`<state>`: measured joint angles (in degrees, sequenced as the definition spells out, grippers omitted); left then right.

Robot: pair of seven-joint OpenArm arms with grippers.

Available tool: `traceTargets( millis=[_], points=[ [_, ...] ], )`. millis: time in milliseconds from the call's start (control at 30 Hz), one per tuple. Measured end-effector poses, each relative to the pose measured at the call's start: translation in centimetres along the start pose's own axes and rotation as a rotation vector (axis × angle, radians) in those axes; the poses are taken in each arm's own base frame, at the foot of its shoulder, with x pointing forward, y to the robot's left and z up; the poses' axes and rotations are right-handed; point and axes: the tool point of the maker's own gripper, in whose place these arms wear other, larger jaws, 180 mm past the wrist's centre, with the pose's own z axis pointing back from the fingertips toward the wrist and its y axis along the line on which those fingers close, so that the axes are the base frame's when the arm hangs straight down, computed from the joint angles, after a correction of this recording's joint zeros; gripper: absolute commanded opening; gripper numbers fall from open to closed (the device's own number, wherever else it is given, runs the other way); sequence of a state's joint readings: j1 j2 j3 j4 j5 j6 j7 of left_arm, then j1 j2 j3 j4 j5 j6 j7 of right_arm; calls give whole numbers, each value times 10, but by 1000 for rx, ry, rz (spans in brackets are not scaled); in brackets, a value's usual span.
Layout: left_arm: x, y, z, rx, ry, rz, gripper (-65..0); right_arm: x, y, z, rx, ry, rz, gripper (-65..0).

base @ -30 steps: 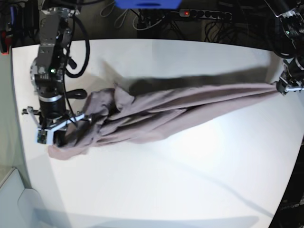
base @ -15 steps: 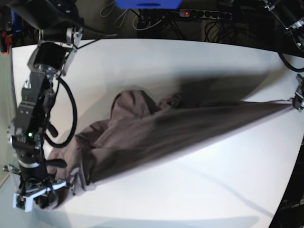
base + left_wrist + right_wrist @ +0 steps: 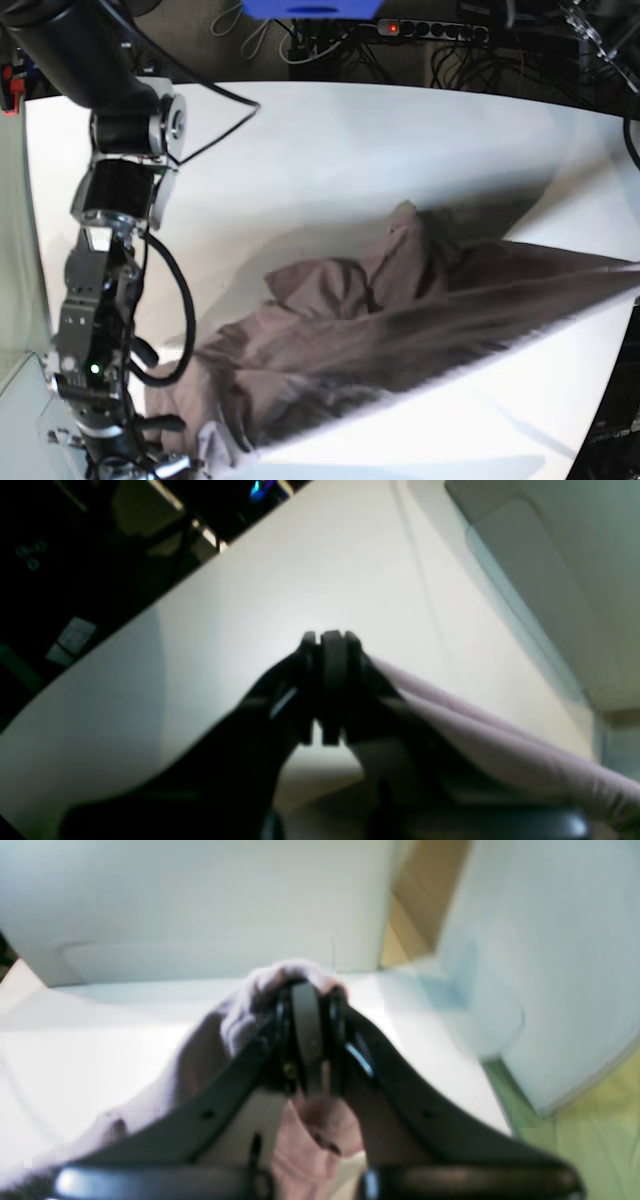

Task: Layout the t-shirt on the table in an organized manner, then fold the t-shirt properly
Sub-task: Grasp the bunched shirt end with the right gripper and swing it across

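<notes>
In the base view, the right arm (image 3: 105,300) stood along the view's left side, its upper part bent at the top and its forearm dropping steeply toward the near edge of the table (image 3: 300,140). The right gripper (image 3: 310,1030) had its fingers pinched together on a bunched part of the t-shirt (image 3: 370,350), whose cloth curled over the fingertips and hung down behind them. The left arm (image 3: 600,45) showed only in part at the base view's right edge, its hand outside that view. In its wrist view, the left gripper (image 3: 330,680) had its fingers closed together on an edge of the shirt. The t-shirt stretched slantwise between the two grippers, above and across the table, with rumpled folds toward the middle and a dark shadow beside it.
</notes>
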<state>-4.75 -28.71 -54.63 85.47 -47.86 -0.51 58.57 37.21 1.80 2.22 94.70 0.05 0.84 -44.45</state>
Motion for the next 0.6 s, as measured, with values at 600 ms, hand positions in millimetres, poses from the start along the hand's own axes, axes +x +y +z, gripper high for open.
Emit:
traceTargets(
  millis=[600],
  points=[
    [91, -64, 41, -224, -185, 10, -647, 63, -25, 22, -52, -131, 45, -650]
  ],
)
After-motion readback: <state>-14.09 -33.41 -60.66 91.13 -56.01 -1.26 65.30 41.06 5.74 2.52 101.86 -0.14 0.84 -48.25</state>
